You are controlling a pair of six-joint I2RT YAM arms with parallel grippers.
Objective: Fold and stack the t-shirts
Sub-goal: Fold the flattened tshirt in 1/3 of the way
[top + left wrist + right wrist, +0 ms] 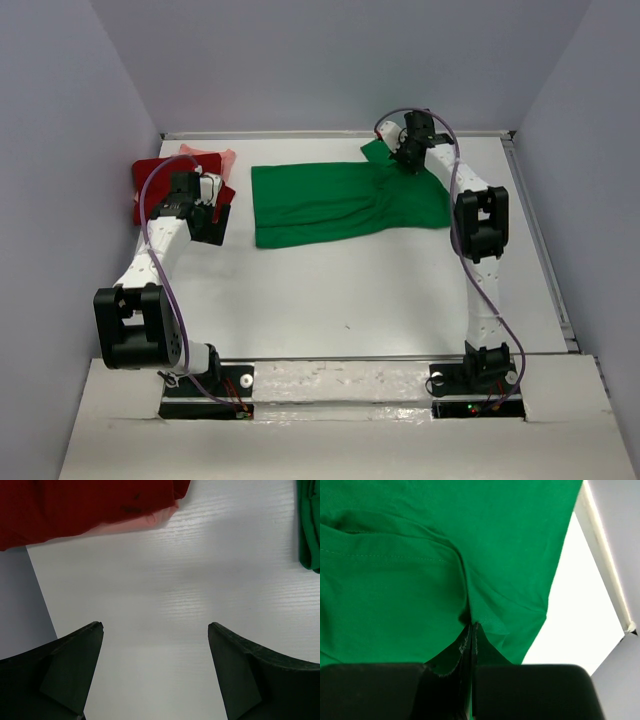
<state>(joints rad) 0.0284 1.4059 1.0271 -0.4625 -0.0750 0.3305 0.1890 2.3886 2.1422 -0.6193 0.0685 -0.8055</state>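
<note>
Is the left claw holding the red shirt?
No. The left gripper is wide open over the table, and the red shirt lies ahead of it, untouched.

A white table stands between plain grey walls.

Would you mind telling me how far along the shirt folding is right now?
Done, it seems: the red shirt lies folded on the pink shirt at the far left. In hand: the right pincer is shut on the far corner of the green shirt, which is spread mid-table; the left pincer hangs open and empty. Left: fold the green one and stack it.
</note>
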